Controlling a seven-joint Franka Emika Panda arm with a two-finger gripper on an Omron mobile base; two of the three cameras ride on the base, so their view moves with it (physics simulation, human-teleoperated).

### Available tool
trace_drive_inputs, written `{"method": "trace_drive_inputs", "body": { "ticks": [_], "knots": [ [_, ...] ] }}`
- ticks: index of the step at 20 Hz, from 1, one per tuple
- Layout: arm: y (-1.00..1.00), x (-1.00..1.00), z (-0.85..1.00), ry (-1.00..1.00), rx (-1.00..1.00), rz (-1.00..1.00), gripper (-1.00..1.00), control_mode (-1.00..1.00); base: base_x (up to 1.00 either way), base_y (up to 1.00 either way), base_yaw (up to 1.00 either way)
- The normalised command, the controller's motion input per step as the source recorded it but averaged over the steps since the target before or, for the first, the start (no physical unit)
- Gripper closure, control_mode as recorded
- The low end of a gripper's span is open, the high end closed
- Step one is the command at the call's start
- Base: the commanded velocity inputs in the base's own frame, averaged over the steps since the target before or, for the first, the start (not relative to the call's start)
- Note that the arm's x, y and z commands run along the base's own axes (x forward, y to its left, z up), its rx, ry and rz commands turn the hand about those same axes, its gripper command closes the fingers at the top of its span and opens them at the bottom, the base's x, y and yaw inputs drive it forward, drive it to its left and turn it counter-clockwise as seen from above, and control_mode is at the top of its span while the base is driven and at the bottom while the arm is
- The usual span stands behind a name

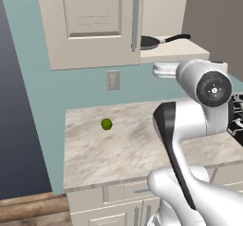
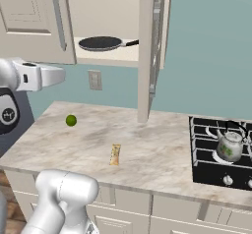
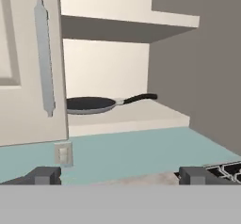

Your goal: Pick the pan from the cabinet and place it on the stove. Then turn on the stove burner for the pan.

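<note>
pan [image 3: 92,104]: on lower shelf of cabinet [image 1: 90,23], right door open, handle pointing right
gripper [image 3: 120,175]: fingers wide apart, empty, facing pan, well short
stove [image 2: 221,152]: far right on desk [image 2: 147,149], w/ kettle [image 2: 229,146]

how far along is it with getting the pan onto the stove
Early. Done: the right door of the cabinet is open, exposing the pan on the lower shelf. In hand: the gripper is open, empty, facing the pan but short of it. Left: grasp it, place it on the stove, where a kettle occupies one burner, then turn a knob.
</note>
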Motion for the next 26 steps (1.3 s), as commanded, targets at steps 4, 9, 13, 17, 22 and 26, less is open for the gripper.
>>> {"method": "trace_drive_inputs", "body": {
  "ticks": [4,9,13,17,22,26],
  "knots": [
    [0.44,0.24,0.39,-0.11,0.06,0.05,-1.00,-1.00,0.00,0.00,0.00],
    [0.34,0.23,0.41,-0.07,0.00,0.07,-1.00,-1.00,0.00,0.00,0.00],
    [0.16,0.29,0.04,-0.12,0.00,0.06,-1.00,-1.00,0.00,0.00,0.00],
    [0.16,0.39,0.00,-0.09,0.00,0.09,-1.00,-1.00,0.00,0.00,0.00],
    [0.15,0.45,0.00,-0.05,0.00,0.08,-1.00,-1.00,0.00,0.00,0.00],
    [0.11,0.43,0.02,0.00,0.00,0.04,-1.00,-1.00,0.00,0.00,0.00]
  ]
}}
